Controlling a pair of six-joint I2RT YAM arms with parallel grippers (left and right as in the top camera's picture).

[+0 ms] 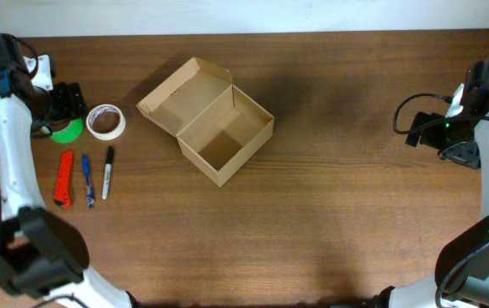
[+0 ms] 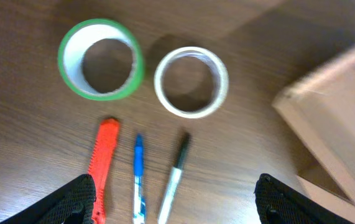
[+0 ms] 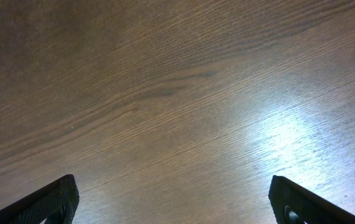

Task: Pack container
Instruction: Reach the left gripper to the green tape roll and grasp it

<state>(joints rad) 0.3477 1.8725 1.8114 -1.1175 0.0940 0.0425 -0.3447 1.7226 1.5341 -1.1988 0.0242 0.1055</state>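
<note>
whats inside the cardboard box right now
Overhead, the container stands open and shows only its bare cardboard floor; no item lies in it. The table under its leaned-back lid is covered.

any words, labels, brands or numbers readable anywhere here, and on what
No text can be read in any view.
box: plain, no print seen.
blue pen: some marks on the barrel, too blurred to read.
marker: too blurred to tell.
green tape, clear tape, red cutter: no print seen.
</note>
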